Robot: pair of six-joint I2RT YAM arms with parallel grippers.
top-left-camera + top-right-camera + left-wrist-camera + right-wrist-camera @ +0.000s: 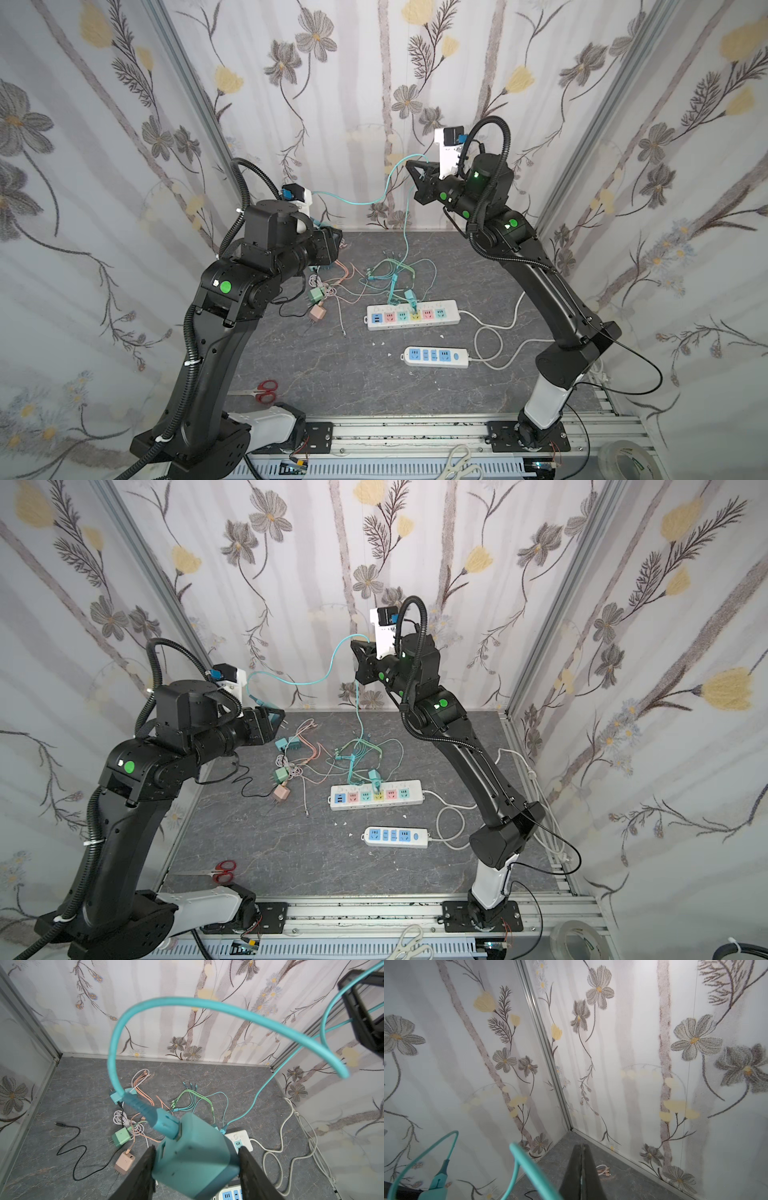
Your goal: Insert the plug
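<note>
Plainly boxy teal plug (193, 1161), thick matching cable (176, 1001)

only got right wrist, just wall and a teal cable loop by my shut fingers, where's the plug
Observer: The left gripper holds the teal charger between its fingers, raised above the table.
Operator: and the strip
Observer: The long power strip lies flat mid-table; another teal plug stands at its yellow socket.
Operator: where does my loop go
Observer: The cable runs from the charger, over the right gripper, down to the table.

Matt plastic plug (195, 1159) (cable (166, 1004) matt too)
</note>
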